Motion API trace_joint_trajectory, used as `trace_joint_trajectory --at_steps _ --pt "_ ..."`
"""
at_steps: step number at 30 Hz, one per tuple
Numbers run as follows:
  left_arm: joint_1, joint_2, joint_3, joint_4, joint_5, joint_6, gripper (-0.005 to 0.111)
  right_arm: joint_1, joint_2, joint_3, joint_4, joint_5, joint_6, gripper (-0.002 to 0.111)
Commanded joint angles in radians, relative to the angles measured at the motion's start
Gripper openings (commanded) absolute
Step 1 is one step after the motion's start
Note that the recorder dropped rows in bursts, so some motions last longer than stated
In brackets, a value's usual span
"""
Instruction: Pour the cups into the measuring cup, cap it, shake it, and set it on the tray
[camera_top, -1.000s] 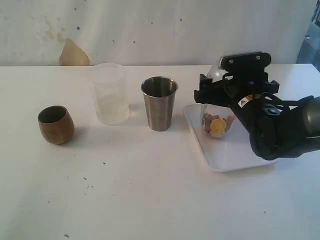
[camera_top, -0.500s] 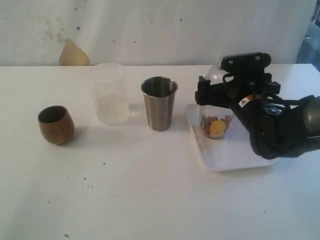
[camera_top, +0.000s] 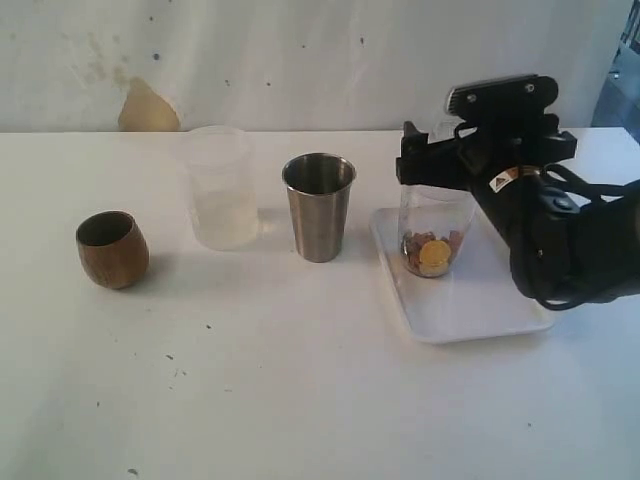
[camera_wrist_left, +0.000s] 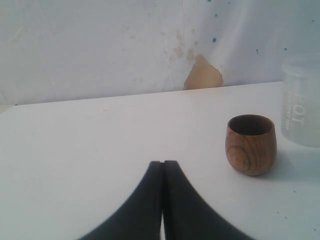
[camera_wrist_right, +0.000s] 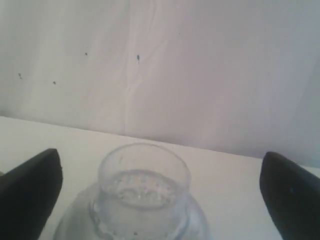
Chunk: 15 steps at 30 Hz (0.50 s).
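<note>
Left gripper (camera_wrist_left: 163, 170) is sitting with fingers pressed together, holding nothing, and the wooden cup (camera_wrist_left: 250, 145) is standing beyond it. Measuring cup (camera_top: 432, 235) is standing upright on the tray (camera_top: 470, 310), dome lid (camera_wrist_right: 145, 185) on. Right gripper (camera_top: 436, 172) is hovering at its top, jaws spread wide and clear of the lid. Steel tumbler (camera_top: 319, 207) is standing beside the tray.

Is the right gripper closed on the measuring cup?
No: the right gripper stands wide open, its fingers far apart on either side of the lid.
</note>
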Motion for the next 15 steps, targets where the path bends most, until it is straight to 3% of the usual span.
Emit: trace_joint_trajectory --at_steps 1,7,15 --pt "0.001 -0.005 0.006 0.007 -0.011 -0.001 0.000 -0.006 -0.058 -0.002 0.005 -0.028 -0.056 0.105" --pt "0.001 -0.005 0.006 0.007 -0.011 -0.001 0.000 -0.006 -0.192 -0.002 0.010 0.023 -0.088 0.105" --pt "0.001 -0.005 0.006 0.007 -0.011 -0.001 0.000 -0.006 -0.450 0.000 0.007 0.288 -0.163 0.105"
